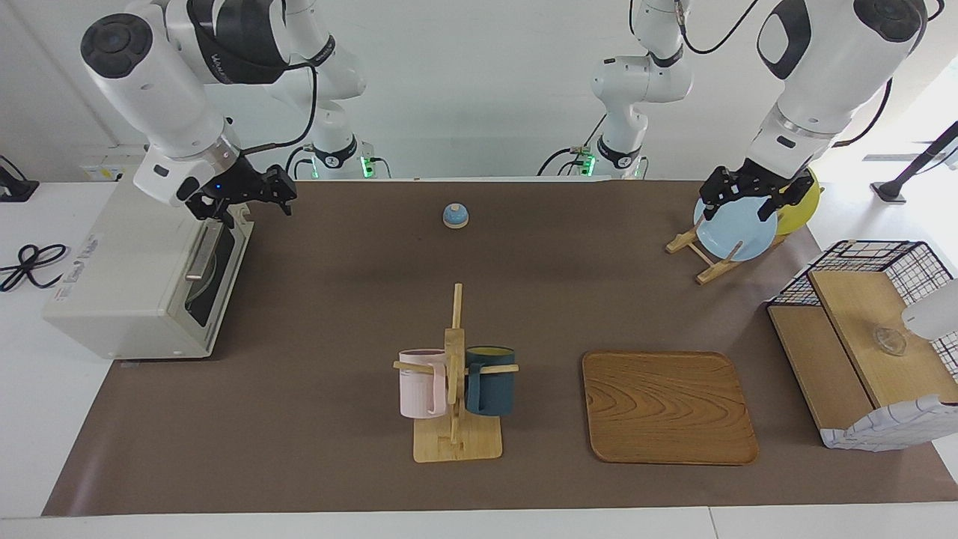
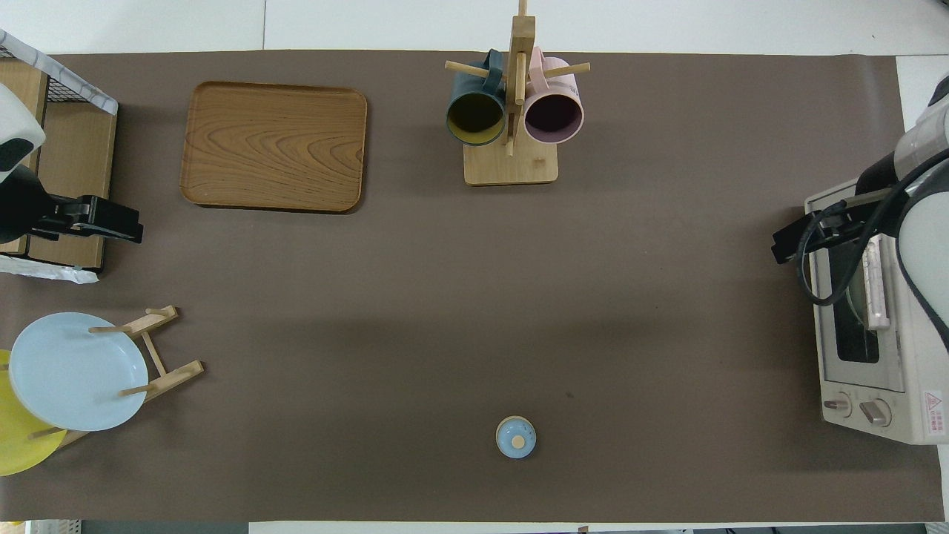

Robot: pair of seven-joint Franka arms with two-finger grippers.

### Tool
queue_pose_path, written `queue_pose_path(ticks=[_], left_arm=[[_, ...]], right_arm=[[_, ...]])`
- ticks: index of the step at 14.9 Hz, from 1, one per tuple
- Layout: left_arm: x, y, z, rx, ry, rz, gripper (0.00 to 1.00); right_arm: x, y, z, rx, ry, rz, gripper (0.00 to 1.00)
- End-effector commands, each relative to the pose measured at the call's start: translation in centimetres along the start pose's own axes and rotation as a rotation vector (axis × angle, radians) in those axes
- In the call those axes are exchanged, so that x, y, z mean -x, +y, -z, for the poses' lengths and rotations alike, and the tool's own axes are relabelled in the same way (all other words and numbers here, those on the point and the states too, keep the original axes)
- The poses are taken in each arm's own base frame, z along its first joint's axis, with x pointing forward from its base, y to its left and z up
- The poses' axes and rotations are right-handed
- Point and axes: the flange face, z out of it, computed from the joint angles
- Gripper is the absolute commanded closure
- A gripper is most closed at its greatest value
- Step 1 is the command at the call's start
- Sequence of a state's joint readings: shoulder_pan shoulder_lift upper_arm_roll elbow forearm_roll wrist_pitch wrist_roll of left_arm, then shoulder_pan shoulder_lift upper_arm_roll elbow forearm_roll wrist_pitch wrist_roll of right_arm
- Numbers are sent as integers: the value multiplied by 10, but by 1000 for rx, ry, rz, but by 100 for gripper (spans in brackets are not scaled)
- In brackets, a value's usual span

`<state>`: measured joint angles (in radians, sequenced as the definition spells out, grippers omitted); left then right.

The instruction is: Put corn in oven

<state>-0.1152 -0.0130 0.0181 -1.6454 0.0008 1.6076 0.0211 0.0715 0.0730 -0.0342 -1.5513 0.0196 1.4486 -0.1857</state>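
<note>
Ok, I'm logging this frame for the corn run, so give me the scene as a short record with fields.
oven: toward the right arm's end of the table, door shut
corn: not visible in either view
right gripper: open, empty, over the oven's door edge
left gripper: open, waiting near the blue plate
mug rack: two mugs hanging
wooden tray: nothing on it

A boxy cream-white toaster oven stands at the right arm's end of the table, its glass-windowed door with the silver bar handle shut and facing the table's middle. Two knobs sit at its end nearer the robots. The corn cannot be made out.
</note>
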Motion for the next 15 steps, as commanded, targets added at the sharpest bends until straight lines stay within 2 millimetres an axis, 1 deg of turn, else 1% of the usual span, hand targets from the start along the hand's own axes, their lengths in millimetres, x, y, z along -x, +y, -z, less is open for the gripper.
queue_pose_path(ticks=[1,2,5,6,15], left_arm=[[3,-2,2,-16,-11,-3,0],[3,-1,2,-16,-11,-5,0],[3,-2,3,-16,-9,-2,0],[3,-2,3,-16,-9,-2,0],[3,-2,3,-16,-9,-3,0]], right_arm=[[18,-4,7,-19,-2,-19,0],[22,-5,4,-19,4,-20,0],[20,-7,2,-20,12,-46,0],[21,-4,2,-24,12,-64,0],[17,6,12,-23,42,-86,0]])
